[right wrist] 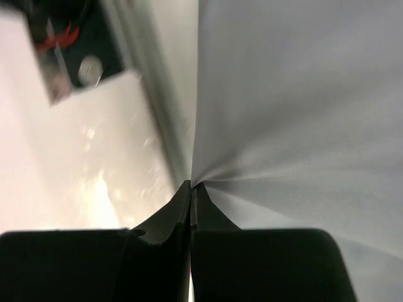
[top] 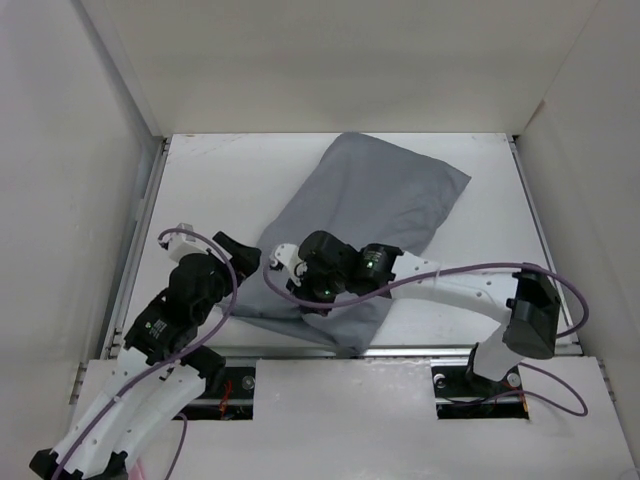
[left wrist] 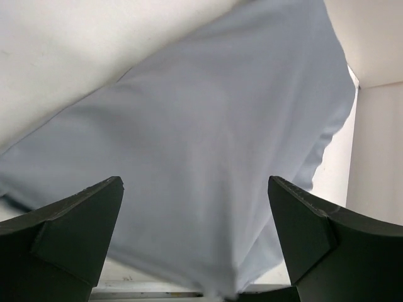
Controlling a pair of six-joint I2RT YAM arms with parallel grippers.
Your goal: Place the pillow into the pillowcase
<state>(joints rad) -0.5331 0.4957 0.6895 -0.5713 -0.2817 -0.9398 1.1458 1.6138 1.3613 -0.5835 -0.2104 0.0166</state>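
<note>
The pillowcase [top: 385, 190] lies mostly flat, with no plump bulge of a pillow inside. Its near left part is hidden under the right arm's wrist. From above, the fingers of both grippers are hard to make out beneath the black housings. The right wrist view is blurred on its left side.

The right arm reaches left from its base, low across the near end of the pillowcase. The right gripper [right wrist: 191, 186] has its fingers pressed together, pinching a fold at the cloth's edge, and creases fan out from the tips. The left arm rises bent at the near left of the table. The left gripper [left wrist: 195, 184] has its fingers spread wide, aimed at the pillowcase's left side and gripping nothing.

The pillowcase lies slantwise on the white table [top: 230, 170], from near the middle of the far edge down to the near edge. White walls [top: 60, 150] close in the left, far and right sides.
</note>
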